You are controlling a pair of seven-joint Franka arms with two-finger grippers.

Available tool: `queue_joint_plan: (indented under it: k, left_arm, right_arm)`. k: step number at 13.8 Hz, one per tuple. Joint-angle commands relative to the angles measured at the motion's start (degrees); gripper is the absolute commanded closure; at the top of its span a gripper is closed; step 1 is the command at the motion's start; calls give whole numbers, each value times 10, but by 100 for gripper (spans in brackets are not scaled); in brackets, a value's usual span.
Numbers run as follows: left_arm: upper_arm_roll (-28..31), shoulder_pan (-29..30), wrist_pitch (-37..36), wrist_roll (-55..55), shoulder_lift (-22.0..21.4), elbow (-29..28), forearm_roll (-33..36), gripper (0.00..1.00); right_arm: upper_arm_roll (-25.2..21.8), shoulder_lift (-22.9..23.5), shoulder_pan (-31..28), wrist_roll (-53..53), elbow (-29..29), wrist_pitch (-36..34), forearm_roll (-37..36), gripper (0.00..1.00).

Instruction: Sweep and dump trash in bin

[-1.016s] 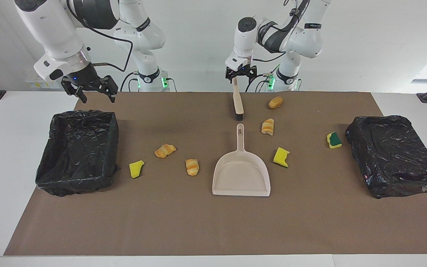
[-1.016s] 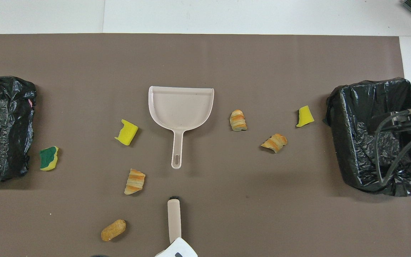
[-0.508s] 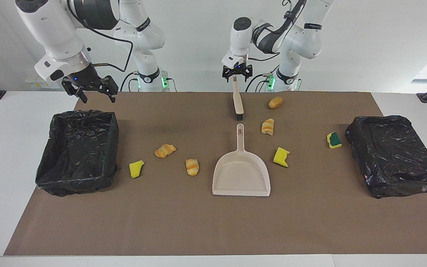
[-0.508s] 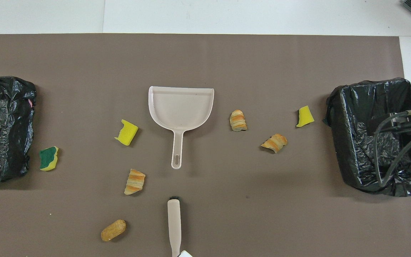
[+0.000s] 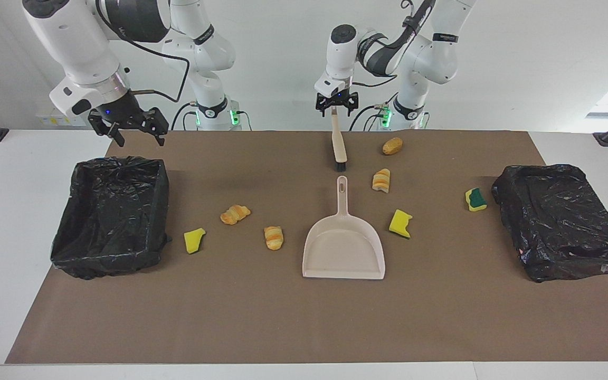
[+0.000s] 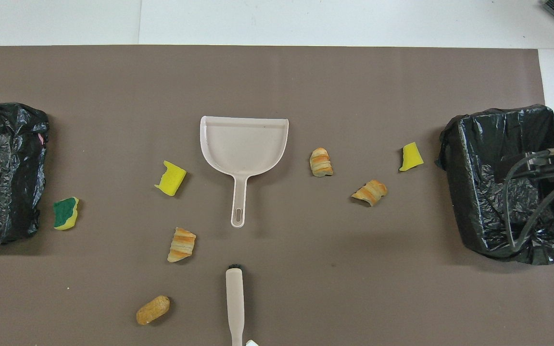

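**Trash scattered, both grippers up and open**

The dustpan (image 5: 344, 250) lay flat at mid-table on the brown mat (image 5: 304, 327), its handle pointing toward the robots. The brush (image 5: 339, 148) lay in line with that handle and nearer to the robots, bristles just short of the handle's tip.

The left gripper (image 5: 336, 105) hung over the brush's handle end, fingers spread and pointing down; whether they touched the handle could not be told. The right gripper (image 5: 134, 132) was raised over the mat's edge by the right arm's bin (image 5: 111, 214), jaws apart and holding nothing.

All seven scraps lay on the mat, none in the pan or either bin. Toward the left arm's end, a potato (image 5: 392, 145) sat nearest the robots beside the brush, then a croissant (image 5: 381, 180) beside the dustpan handle, then a yellow sponge (image 5: 400, 224) beside the pan. A green-backed sponge (image 5: 476, 199) lay just beside the other bin (image 5: 562, 221). Toward the right arm's end, a second croissant (image 5: 273, 237) lay next to the pan, a third croissant (image 5: 235, 214) a little nearer the robots, and a small sponge (image 5: 193, 240) near the right arm's bin.

Both bins were lined with black plastic.
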Motion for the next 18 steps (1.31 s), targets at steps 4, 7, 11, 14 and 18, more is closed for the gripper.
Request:
queue_joint_plan:
  k: [4, 7, 11, 14, 18]
  left_arm:
    - [9, -17, 18, -3, 11, -11, -7, 39]
    - [10, -14, 3, 3, 16, -6, -7, 79]
    - [13, 40, -53, 2, 18, 27, -3, 100]
    - [14, 112, -157, 1, 16, 82, 17, 100]
    - [16, 183, -288, -28, -34, 99, 36, 100]
  right_arm:
    - [2, -18, -4, 3, -24, 14, 6, 0]
    - [2, -18, -4, 2, -24, 13, 6, 0]
    - [2, -18, -14, -13, -27, 15, 5, 0]
    - [2, -17, -14, -20, -45, 51, 6, 0]
    - [7, -3, -2, -20, -41, 67, 18, 0]
